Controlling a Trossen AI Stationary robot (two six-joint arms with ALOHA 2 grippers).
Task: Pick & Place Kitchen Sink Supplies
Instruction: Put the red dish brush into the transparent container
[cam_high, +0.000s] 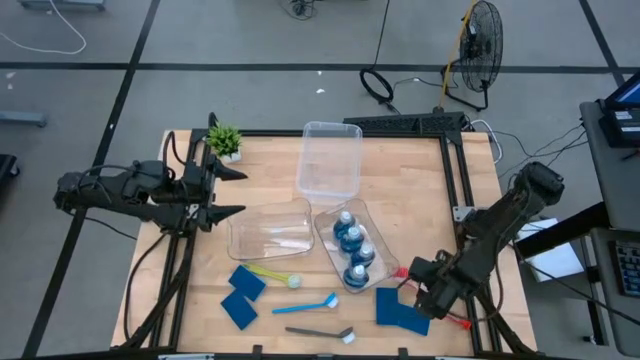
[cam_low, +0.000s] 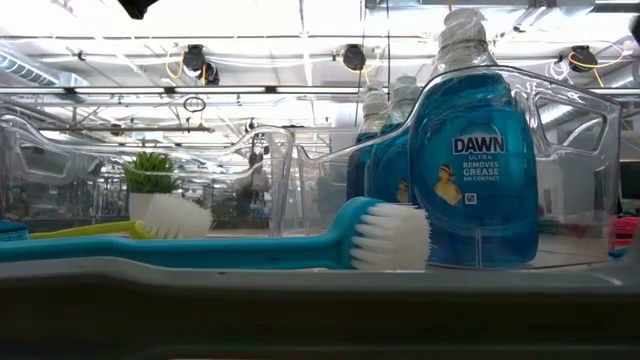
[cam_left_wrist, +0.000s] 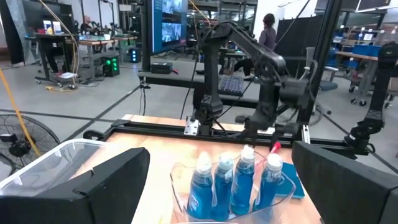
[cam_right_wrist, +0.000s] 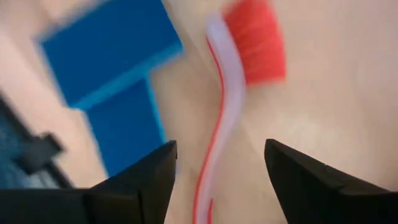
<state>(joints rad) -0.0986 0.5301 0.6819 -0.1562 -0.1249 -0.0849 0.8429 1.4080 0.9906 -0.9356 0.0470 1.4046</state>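
Observation:
Several blue-liquid bottles (cam_high: 352, 246) stand in a clear bin (cam_high: 372, 226); the left wrist view shows their white caps (cam_left_wrist: 233, 160). The red brush (cam_right_wrist: 225, 93) lies flat on the table by two blue sponges (cam_right_wrist: 112, 50). My right gripper (cam_right_wrist: 221, 149) hangs open above it near the table's near right corner (cam_high: 425, 290), one finger on either side of the handle, apart from it. Two more sponges (cam_high: 243, 294) and the yellow-green (cam_high: 272, 272), light-blue (cam_high: 305, 303) and dark-grey (cam_high: 318, 332) brushes lie near the near edge. My left gripper (cam_high: 228, 192) waits open at the left.
Two more clear bins stand on the table, one at the far middle (cam_high: 330, 158) and one left of the bottle bin (cam_high: 268, 226). A small potted plant (cam_high: 225, 140) sits at the far left. Black frame rails (cam_high: 455, 170) border the table's sides.

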